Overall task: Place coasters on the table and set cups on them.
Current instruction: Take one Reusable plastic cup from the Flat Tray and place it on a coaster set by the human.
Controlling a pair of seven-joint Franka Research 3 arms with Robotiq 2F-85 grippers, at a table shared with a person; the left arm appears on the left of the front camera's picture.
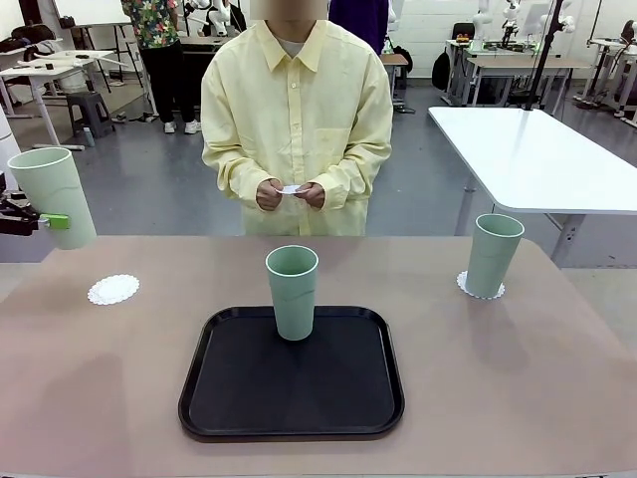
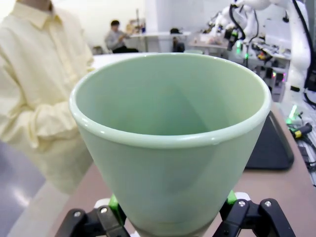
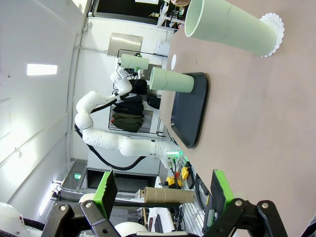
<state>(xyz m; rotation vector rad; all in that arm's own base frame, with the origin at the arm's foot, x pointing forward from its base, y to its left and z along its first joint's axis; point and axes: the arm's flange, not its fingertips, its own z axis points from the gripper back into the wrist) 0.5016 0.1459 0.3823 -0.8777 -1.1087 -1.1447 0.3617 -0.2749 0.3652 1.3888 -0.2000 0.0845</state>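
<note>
1. Cups, tall, tapered and pale mint green, number three. The middle cup (image 1: pixel 292 292) stands upright at the 12 o'clock end of the black tray (image 1: pixel 291 398). The right cup (image 1: pixel 494 255) stands on a lacy white coaster (image 1: pixel 481 290) at the tray's 2 o'clock. The held cup (image 1: pixel 52 194) hangs above the counter's (image 1: pixel 498 388) left edge, at 10 o'clock.
2. A bare coaster (image 1: pixel 112 290) lies at 10 o'clock of the tray, just below and to the right of the held cup. There is open counter all around it, and the counter's edge is near.
3. The left fingers (image 1: pixel 58 221) clasp the held cup low on its body. It tilts slightly, with its rim leaning outward.
4. The right fingers (image 3: pixel 219 190) stand wide apart with nothing between them, well back from the right cup.
5. The person's hands (image 1: pixel 290 192), at 12 o'clock, pinch something small and white.
</note>
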